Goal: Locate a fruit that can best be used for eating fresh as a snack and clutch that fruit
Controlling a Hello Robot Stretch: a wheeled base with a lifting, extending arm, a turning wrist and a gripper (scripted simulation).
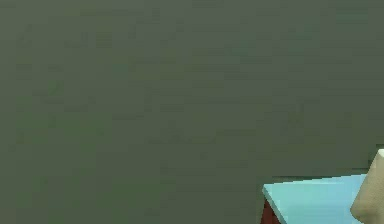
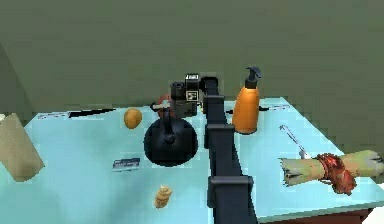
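A light blue table (image 2: 80,170) carries the things in the arm side view. My arm (image 2: 222,160) rises from the bottom edge to two white marker squares (image 2: 192,90). Left of them is the gripper (image 2: 172,98), at the top of a black kettle (image 2: 168,142). A small red rounded thing (image 2: 161,101) peeks out beside the gripper, behind the kettle. I cannot tell whether the gripper holds anything. A small orange round fruit-like thing (image 2: 132,118) lies on the table left of the kettle.
An orange spray bottle (image 2: 246,108) stands right of the arm. A tan paper bag (image 2: 20,148) stands at the table's left, and a tan roll with red (image 2: 330,168) lies at its right. A small tan-orange thing (image 2: 163,196) sits near the front. The forward view has a table corner (image 1: 310,200) before a grey-green wall (image 1: 150,90).
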